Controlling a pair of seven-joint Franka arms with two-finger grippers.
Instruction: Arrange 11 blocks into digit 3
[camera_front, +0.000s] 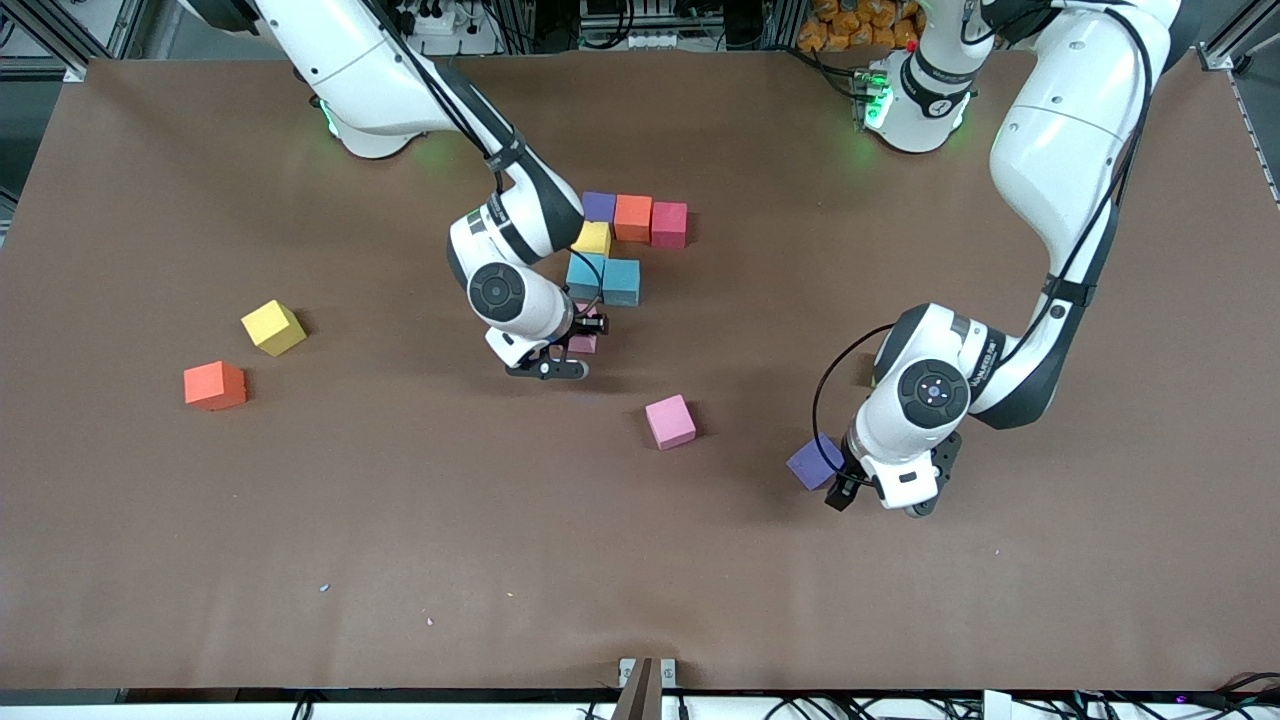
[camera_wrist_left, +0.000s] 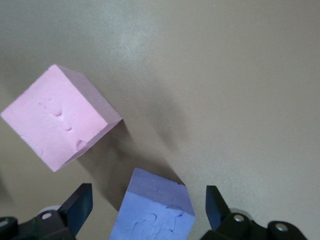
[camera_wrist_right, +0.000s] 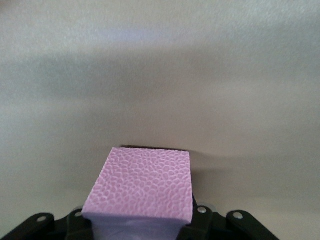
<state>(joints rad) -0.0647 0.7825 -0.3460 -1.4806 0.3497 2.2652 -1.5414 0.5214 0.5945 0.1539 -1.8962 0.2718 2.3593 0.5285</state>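
Starting at the right arm's end of the tabletop, a loose red-orange foam cube and a loose yellow foam cube are lying well apart from the growing figure. Toward the middle, the partly built digit 3 is being formed: a purple, orange and red bar farthest from the front camera, a yellow cube below its purple end, then two light blue cubes side by side. The right pincer is being held low just beside that cluster on its camera side, clamped on a pink foam cube, which is mostly hidden by the wrist in the front view. That cube's next slot is judged to be just below the light blue pair.

A second pink foam cube is lying alone nearer the camera. Toward the left arm's end, the left pincer is being lowered with its fingers spread wide on either side of a purple foam cube without touching it; the cube is sitting skewed between them, so the faces are judged not square to the pads.
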